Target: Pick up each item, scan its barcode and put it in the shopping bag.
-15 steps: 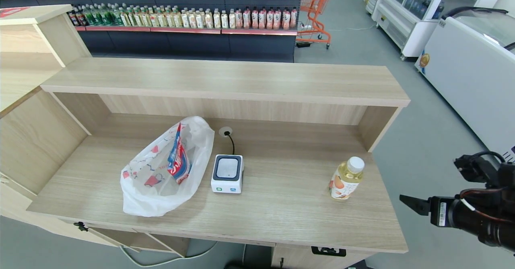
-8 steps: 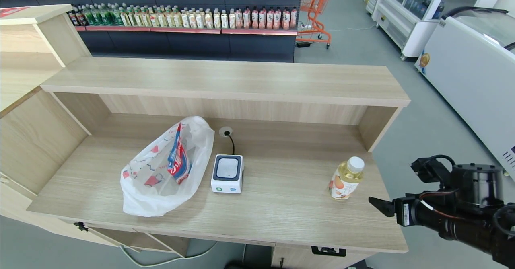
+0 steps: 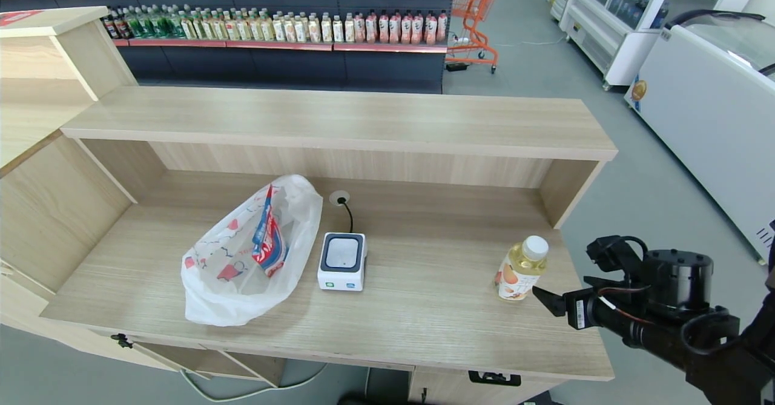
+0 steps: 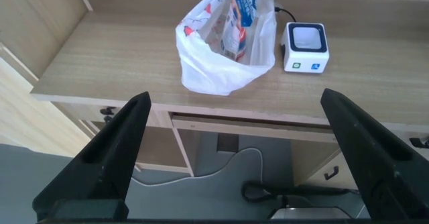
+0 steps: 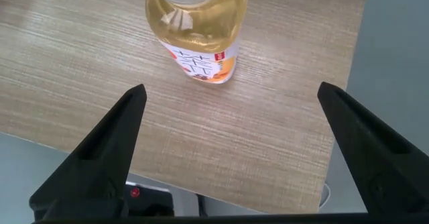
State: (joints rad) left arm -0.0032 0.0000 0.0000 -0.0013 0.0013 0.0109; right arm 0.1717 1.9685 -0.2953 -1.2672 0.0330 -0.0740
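Note:
A bottle of pale yellow drink [image 3: 522, 269] with a white cap stands upright near the counter's right end. My right gripper [image 3: 554, 296] is open, just right of the bottle and level with its lower half, apart from it. In the right wrist view the bottle [image 5: 198, 29] lies ahead of the spread right gripper [image 5: 231, 96]. A white shopping bag [image 3: 248, 253] lies open at the left with a red and blue packet [image 3: 268, 238] inside. The white scanner [image 3: 342, 261] sits beside the bag. My left gripper [image 4: 234, 100] is open, off the counter's front edge, facing the bag [image 4: 221, 43] and scanner [image 4: 305, 46].
The wooden counter [image 3: 424, 314] has a raised ledge [image 3: 339, 120] behind and a side wall [image 3: 54, 211] on the left. The scanner's black cable [image 3: 347, 214] runs to a hole at the back. A white freezer [image 3: 708, 108] stands on the floor to the right.
My right gripper has moved left from beyond the counter's right edge to close beside the bottle. The bottle, bag and scanner have stayed put.

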